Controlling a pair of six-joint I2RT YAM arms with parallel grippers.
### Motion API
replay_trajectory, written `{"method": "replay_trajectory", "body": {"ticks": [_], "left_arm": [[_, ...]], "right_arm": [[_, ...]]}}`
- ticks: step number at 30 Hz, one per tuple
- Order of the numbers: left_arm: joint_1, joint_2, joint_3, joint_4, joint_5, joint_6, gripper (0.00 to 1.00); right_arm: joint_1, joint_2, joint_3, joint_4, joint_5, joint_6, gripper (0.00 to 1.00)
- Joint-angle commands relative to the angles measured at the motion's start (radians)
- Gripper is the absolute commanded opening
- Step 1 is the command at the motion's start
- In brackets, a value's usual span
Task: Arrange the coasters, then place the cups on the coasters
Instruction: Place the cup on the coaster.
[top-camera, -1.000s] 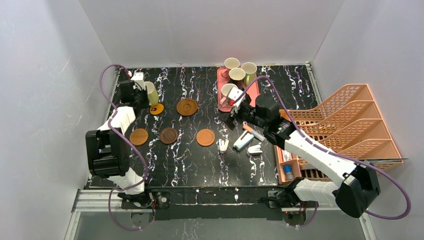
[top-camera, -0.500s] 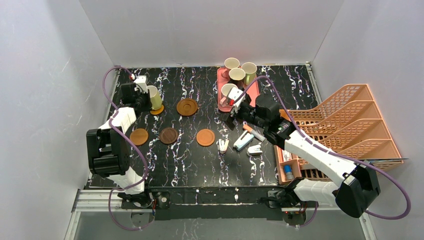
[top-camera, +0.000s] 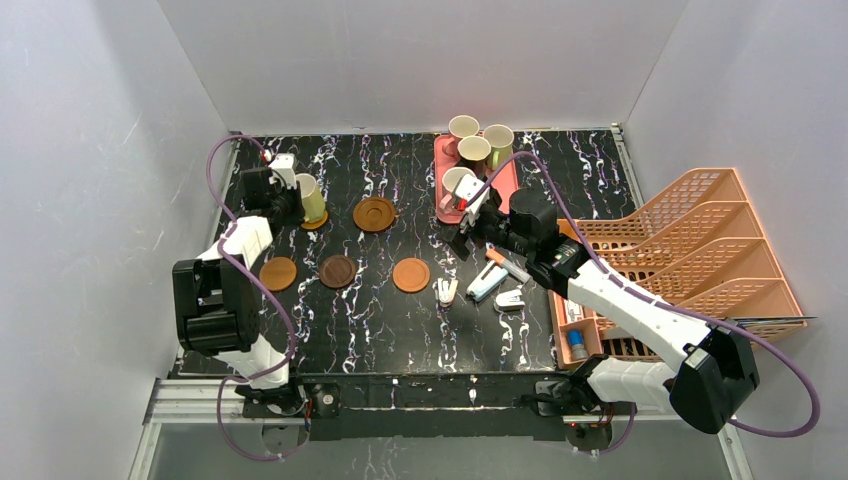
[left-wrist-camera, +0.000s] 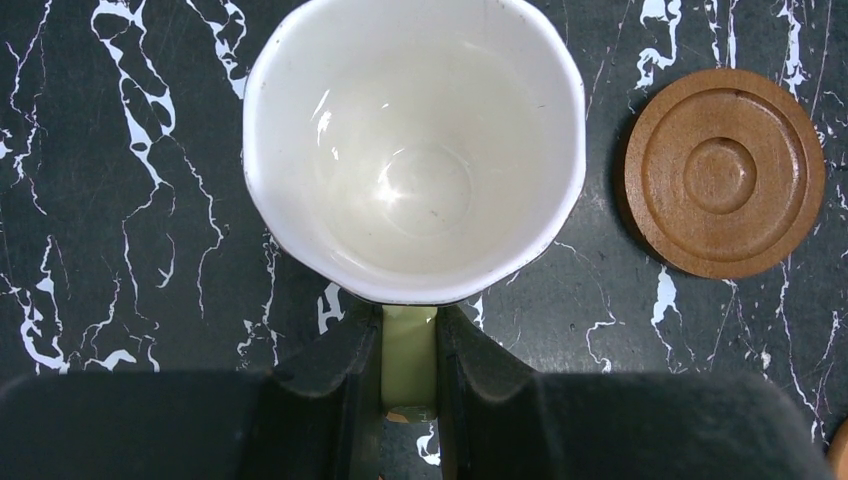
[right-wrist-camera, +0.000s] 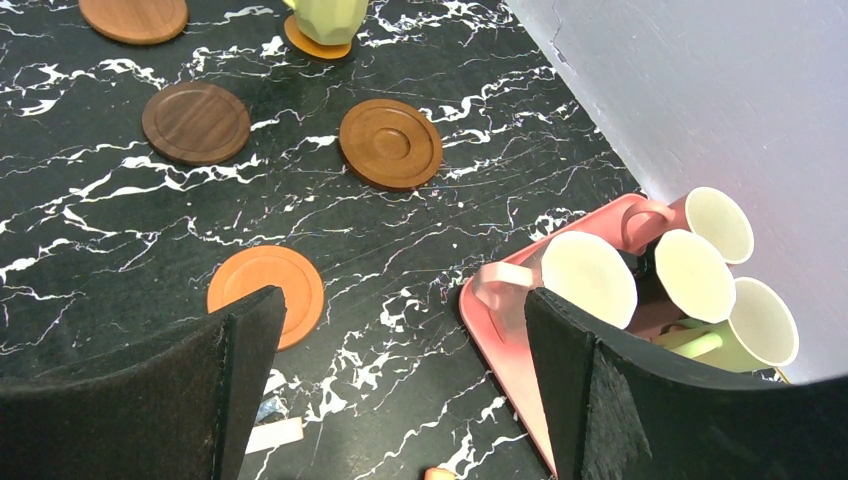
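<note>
My left gripper (left-wrist-camera: 409, 342) is shut on the handle (left-wrist-camera: 409, 360) of a yellow-green cup (left-wrist-camera: 415, 150) with a cream inside. This cup (top-camera: 311, 197) stands over an orange coaster (right-wrist-camera: 310, 45) at the far left, which shows only as a sliver at its base. A rimmed brown coaster (top-camera: 374, 214) lies to its right. Three more coasters form a nearer row: orange-brown (top-camera: 278, 273), dark brown (top-camera: 338, 271), orange (top-camera: 411, 275). Several cups (top-camera: 473, 150) crowd the pink tray (top-camera: 508, 182). My right gripper (right-wrist-camera: 400, 340) hangs open over the tray's near edge, holding nothing.
Small office items lie near the right arm: a white clip (top-camera: 446, 291), a stapler (top-camera: 510, 298) and a pen (top-camera: 508, 265). An orange file rack (top-camera: 700, 250) and a small orange bin (top-camera: 575, 340) fill the right side. White walls close in on the table.
The left gripper has carried the yellow-green cup slightly right and nearer, over the orange coaster, which it now mostly covers. The right arm has not moved.
</note>
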Motion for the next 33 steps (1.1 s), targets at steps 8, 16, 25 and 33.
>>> {"method": "replay_trajectory", "body": {"ticks": [8,16,25,33], "left_arm": [[0.0,-0.104,-0.028,0.089,0.021,0.017,0.0],[0.001,-0.097,-0.031,0.089,0.028,0.02,0.0],[0.0,-0.089,-0.029,0.086,0.032,0.023,0.0],[0.0,-0.092,-0.031,0.086,0.026,0.03,0.0]], "right_arm": [[-0.006,-0.006,0.006,0.047,-0.001,-0.004,0.98],[-0.006,-0.004,0.005,0.048,0.003,-0.006,0.98],[-0.006,-0.004,0.006,0.048,0.004,-0.007,0.98],[-0.006,-0.003,0.006,0.048,0.003,-0.007,0.98]]}}
